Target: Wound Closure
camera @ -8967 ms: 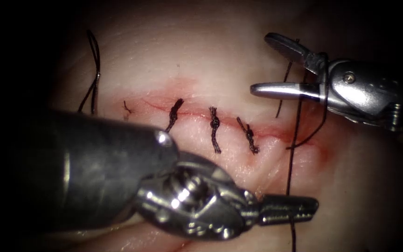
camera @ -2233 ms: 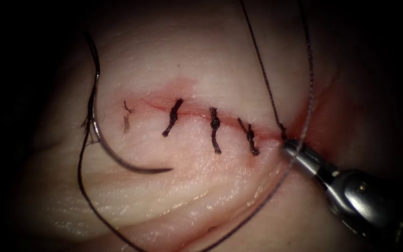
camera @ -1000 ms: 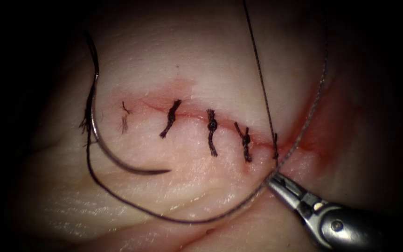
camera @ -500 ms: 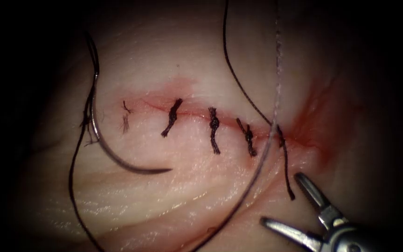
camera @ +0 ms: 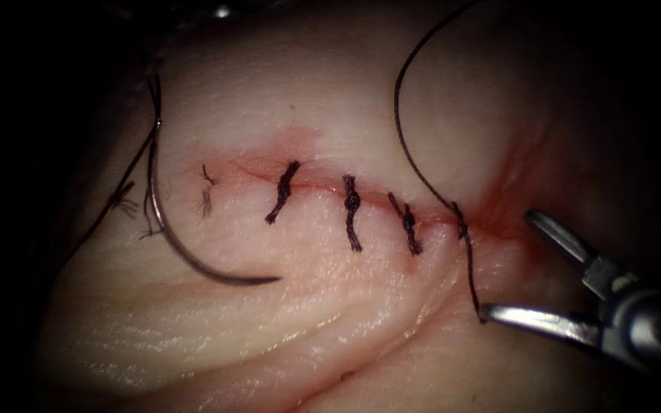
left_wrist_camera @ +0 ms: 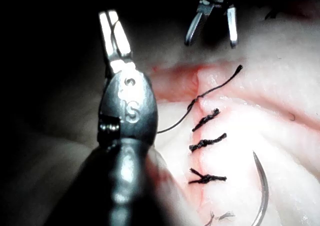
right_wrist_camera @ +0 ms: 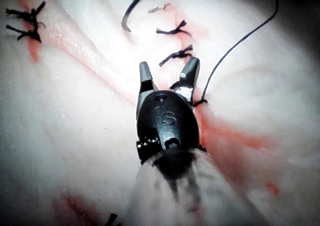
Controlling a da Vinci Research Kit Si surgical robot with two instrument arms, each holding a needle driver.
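Right tool: the right arm's tool is seen at the right end of the cut, jaws spread wide and holding nothing; its lower jaw tip lies just beside the free end of the thread.
Left tool: in the left wrist view the left arm's tool is raised off the tissue with its jaws together; whether thread is pinched between them cannot be told.
Needle: the curved needle lies loose on the tissue at the left end of the cut, held by neither tool, not in the tissue, well apart from both, probably parked clear of the knot work.
Thread: the thread rises in an arc from the newest stitch.
Cut: the cut carries three finished knots; red fluid stains its right end.
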